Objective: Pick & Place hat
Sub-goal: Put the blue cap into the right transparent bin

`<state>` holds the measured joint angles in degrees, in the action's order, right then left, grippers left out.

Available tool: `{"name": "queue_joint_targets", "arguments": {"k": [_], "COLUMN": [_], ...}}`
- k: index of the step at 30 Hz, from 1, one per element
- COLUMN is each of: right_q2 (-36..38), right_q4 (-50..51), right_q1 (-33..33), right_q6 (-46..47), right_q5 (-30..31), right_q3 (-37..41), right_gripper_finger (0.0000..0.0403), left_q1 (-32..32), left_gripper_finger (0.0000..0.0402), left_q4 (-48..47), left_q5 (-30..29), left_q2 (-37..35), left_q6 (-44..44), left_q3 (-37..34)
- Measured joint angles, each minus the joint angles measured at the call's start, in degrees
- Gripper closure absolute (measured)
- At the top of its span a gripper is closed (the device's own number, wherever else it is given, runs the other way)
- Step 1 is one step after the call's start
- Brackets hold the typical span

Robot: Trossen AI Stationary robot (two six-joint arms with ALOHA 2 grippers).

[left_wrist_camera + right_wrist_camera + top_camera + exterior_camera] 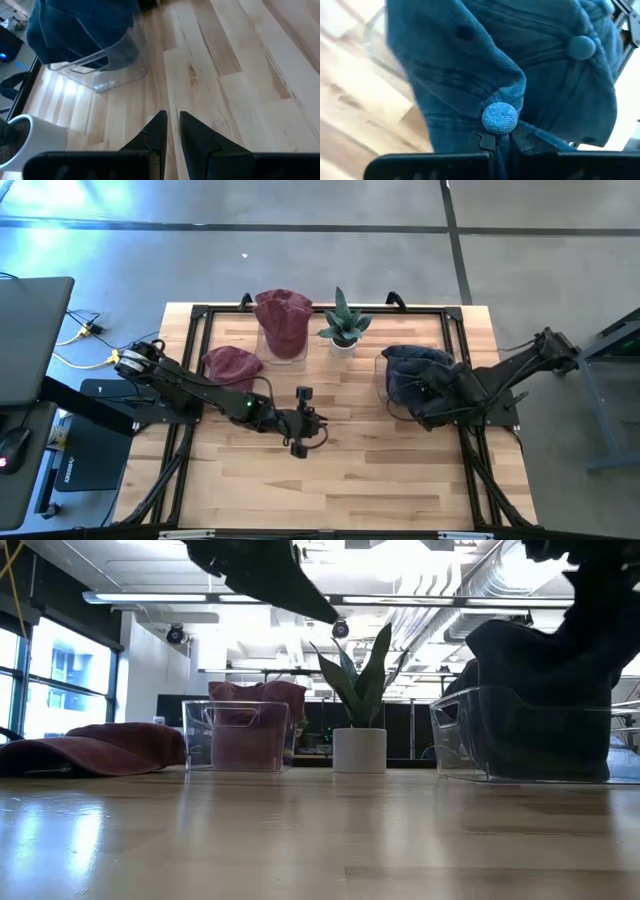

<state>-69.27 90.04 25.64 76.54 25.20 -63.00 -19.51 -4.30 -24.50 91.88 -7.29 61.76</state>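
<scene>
Blue denim hats point(415, 365) fill a clear bin point(520, 740) on the table's right side. My right gripper point(502, 142) is at that bin point(392, 395) and is shut on the nearest blue hat point(470, 75). A second blue hat point(582, 47) lies behind it. A maroon hat point(232, 363) lies flat on the wood at the left. More maroon hats point(283, 320) stand in a second clear bin point(235, 735). My left gripper point(171, 122) hovers over bare wood at mid-table point(300, 430), shut and empty, with only a slit between its fingers. My right gripper pinches the blue hat's crown cloth right beside its top button point(500, 118), between the two fingers. It comes slanting down from the table's right side. The hat sits bunched on the bin's pile point(520, 660). I cannot tell whether it is lifted off the pile.
A potted plant point(343, 330) in a white pot point(359, 750) stands between the two bins at the far side. The near half of the table is bare wood point(350, 480). A black frame point(200, 315) runs around the tabletop.
</scene>
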Motion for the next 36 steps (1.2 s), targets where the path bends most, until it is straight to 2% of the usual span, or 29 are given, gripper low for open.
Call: {"name": "queue_joint_targets", "arguments": {"k": [4, 7, 12, 19, 28, 32, 36], "right_q2": [0.1, 0.1, 2.0, 5.0, 7.6, 7.8, 7.7], "right_q4": [0.0, 0.0, 0.0, 0.0, -0.4, -5.6, -9.8], "right_q1": [-3.2, -5.2, -6.8, -7.4, -7.1, -7.1, -7.1], "right_q6": [-1.7, -4.8, -8.1, -9.8, -13.4, -18.8, -25.9], "right_q5": [0.2, -2.1, -0.3, -0.7, -5.1, -2.5, 0.3], "right_q3": [0.7, -0.1, -2.5, -2.6, 5.3, 8.1, 6.8], "right_gripper_finger": [0.0402, 0.0402, 0.0402, 0.0402, 0.0401, 0.0391, 0.039], "left_q1": [0.0, 0.0, 0.0, 0.0, 0.0, 0.0, 0.0], "left_gripper_finger": [0.0356, 0.0356, 0.0356, 0.0356, 0.0356, 0.0356, 0.0356], "left_q4": [0.6, 1.4, 1.3, 1.3, 1.2, 1.3, 1.8], "left_q5": [-0.1, -0.1, 0.0, 0.7, 4.6, 4.6, 4.5], "left_q2": [0.0, 0.0, 0.0, 0.0, 0.0, 0.0, 0.0], "left_q6": [0.0, -0.1, -0.4, -0.4, -0.3, -0.4, -1.1], "left_q3": [0.0, 0.0, 0.0, 0.0, 0.0, 0.0, 0.0]}}
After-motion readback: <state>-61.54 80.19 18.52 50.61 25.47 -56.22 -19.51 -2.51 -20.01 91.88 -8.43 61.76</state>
